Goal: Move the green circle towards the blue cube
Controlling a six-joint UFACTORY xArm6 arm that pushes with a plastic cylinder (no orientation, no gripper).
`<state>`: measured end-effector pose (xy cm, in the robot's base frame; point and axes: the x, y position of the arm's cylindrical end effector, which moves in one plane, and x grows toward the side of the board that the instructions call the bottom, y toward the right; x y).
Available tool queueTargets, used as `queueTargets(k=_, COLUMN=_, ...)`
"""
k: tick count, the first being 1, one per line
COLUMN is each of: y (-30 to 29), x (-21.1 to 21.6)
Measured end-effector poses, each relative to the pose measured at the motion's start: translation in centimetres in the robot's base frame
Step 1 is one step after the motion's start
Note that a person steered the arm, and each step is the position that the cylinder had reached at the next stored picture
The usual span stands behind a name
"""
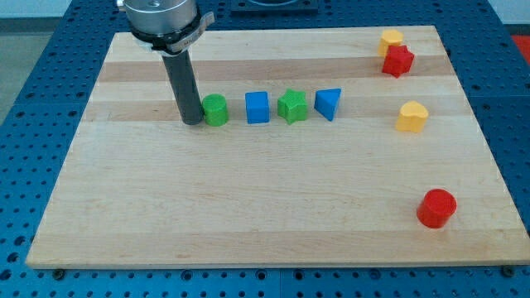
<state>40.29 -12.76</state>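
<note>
The green circle (216, 110) stands on the wooden board (248, 207), left of centre in the upper half. The blue cube (257, 107) sits a short gap to its right. My tip (192, 122) rests on the board right against the green circle's left side, touching it or nearly so. The rod rises from there to the arm's grey body at the view's top.
A green star (292, 106) and a blue triangle (328, 103) continue the row to the right of the blue cube. A yellow block (391, 39) and a red star (397, 60) sit at the top right, another yellow block (411, 117) below them, and a red cylinder (436, 208) at the lower right.
</note>
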Motion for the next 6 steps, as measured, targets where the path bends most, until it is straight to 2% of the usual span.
queueTargets(k=5, y=1.1, x=0.1)
queueTargets(k=6, y=1.1, x=3.2)
